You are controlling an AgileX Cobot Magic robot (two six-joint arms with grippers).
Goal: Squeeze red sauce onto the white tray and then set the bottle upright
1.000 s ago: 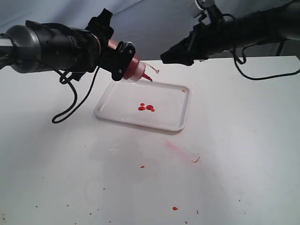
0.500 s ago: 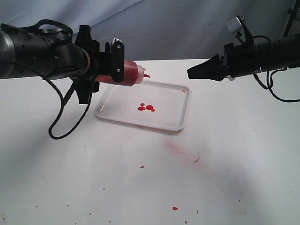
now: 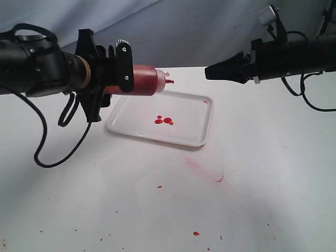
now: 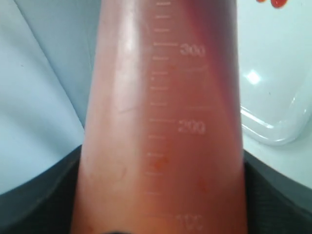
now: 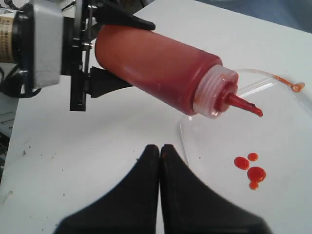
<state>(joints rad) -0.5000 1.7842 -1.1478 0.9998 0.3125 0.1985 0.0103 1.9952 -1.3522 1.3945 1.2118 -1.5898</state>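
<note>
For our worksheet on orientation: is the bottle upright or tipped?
Tipped: the bottle lies roughly horizontal in the left gripper, nozzle pointing sideways near the white tray.

The bottle (image 3: 144,80) I hold level bars the far-left corner of the tray (image 3: 189,123); my right claw (image 3: 207,72) hangs far right; the near side lies open.

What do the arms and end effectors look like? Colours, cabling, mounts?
Left arm and right arm: black, tubular. Left end effector: flat black finger plates with silver screws. Right end effector: black fingers tapering to a wedge. Loose black cables loop off both; a silver block sits on the right arm.
</note>
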